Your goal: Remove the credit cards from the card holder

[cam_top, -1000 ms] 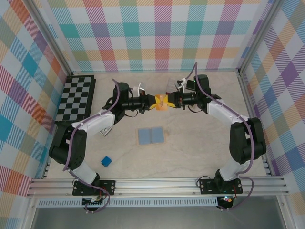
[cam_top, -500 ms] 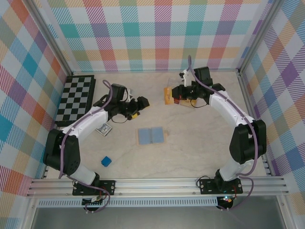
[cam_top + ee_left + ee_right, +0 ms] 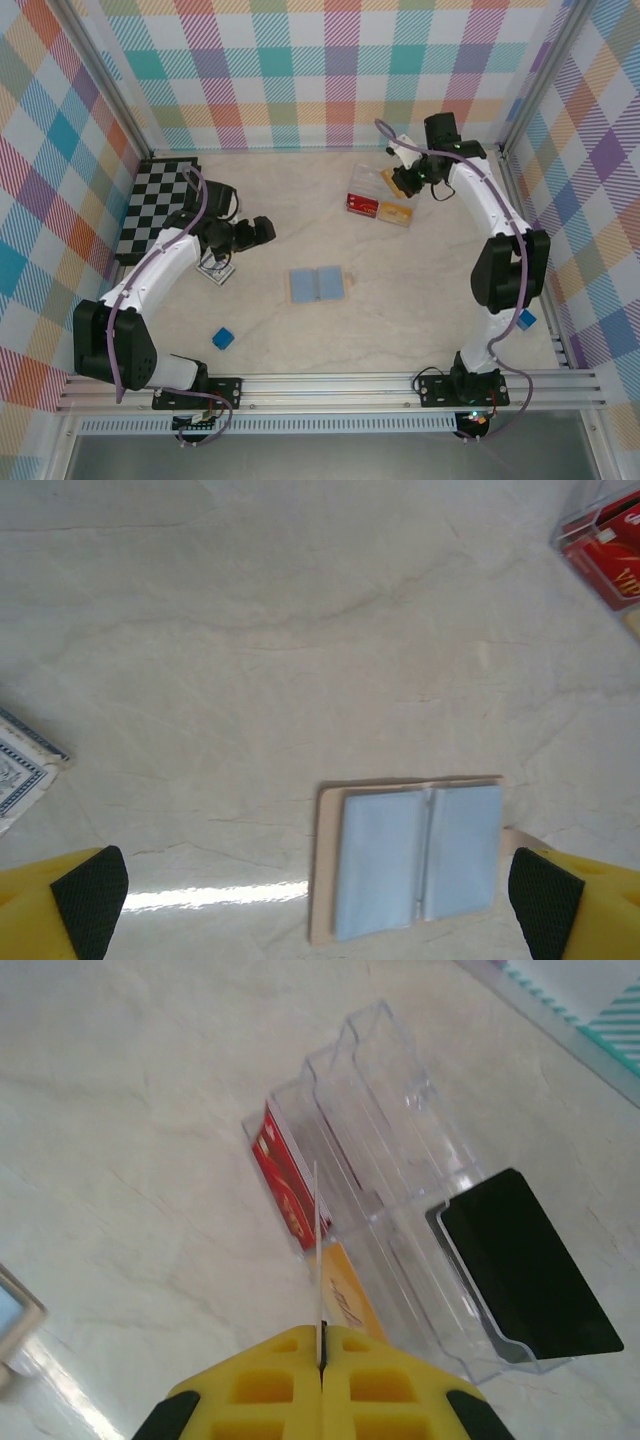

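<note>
Top external view showed the holder (image 3: pixel 317 285) lying open and flat near mid-table, light blue lining up, a tan rim showing around its two panels, no card visible on it. At 1 o'clock from it stood a clear box (image 3: pixel 390 1110); it held a red card (image 3: pixel 285 1185) on edge in one compartment, a dark card (image 3: pixel 525 1270) in another, and an orange card (image 3: pixel 350 1300) at the near end. The table (image 3: pixel 420 300) was pale marble-patterned, walled by plaid panels (image 3: pixel 340 70); a checkerboard (image 3: pixel 160 205) lay at 10 o'clock, a blue cube (image 3: pixel 222 338) at 8 o'clock. The left arm bent toward 11 o'clock, the left gripper (image 3: pixel 318 898) spread wide and empty, aimed at the holder. The right arm reached far, wrist over the box, the right gripper (image 3: pixel 322 1345) pinching a thin card (image 3: pixel 317 1260) seen edge-on.
</note>
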`<move>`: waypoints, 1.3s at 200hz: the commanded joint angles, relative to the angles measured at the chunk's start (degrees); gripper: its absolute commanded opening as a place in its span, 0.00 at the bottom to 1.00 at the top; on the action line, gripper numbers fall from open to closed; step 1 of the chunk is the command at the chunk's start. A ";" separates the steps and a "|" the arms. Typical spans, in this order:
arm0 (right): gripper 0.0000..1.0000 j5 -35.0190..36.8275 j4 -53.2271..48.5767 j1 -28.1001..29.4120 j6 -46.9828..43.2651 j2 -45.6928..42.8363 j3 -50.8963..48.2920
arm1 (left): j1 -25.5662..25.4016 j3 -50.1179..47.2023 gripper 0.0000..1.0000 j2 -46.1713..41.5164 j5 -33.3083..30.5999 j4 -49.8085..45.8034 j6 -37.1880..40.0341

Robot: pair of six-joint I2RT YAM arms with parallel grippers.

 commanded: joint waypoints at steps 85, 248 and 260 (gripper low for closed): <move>0.00 7.88 -16.62 0.16 -21.03 15.93 15.52 | 1.72 1.09 1.00 1.51 -1.76 -2.03 3.61; 0.10 11.48 -17.97 1.38 -25.39 22.00 19.36 | 1.80 1.97 1.00 3.15 -0.47 -3.10 3.86; 0.11 11.89 -17.93 1.62 -25.34 22.56 19.77 | 1.78 2.06 1.00 3.10 -0.53 -3.08 3.95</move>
